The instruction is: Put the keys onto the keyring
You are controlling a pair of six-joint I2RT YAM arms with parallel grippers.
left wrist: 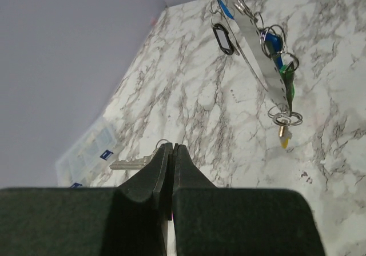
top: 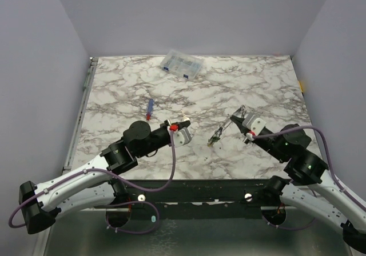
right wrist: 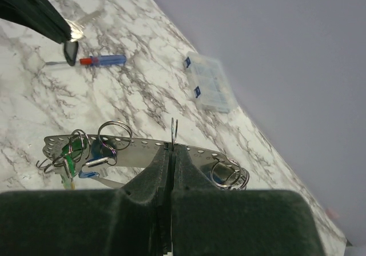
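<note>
Left gripper [left wrist: 172, 148] is pinched shut on one silver key [left wrist: 130, 164], which sticks out sideways from its tips. Off to its right, across a gap of bare table [top: 143, 84], the right gripper [right wrist: 172, 148] is pinched shut on the keyring [right wrist: 140, 146], which looks like a long flat grey strip with holes. The strip slants down toward the table's near edge, and its low end is the end closer to the left gripper. Other keys [right wrist: 71, 160] hang on it. I think the silver key must go right to meet it.
</note>
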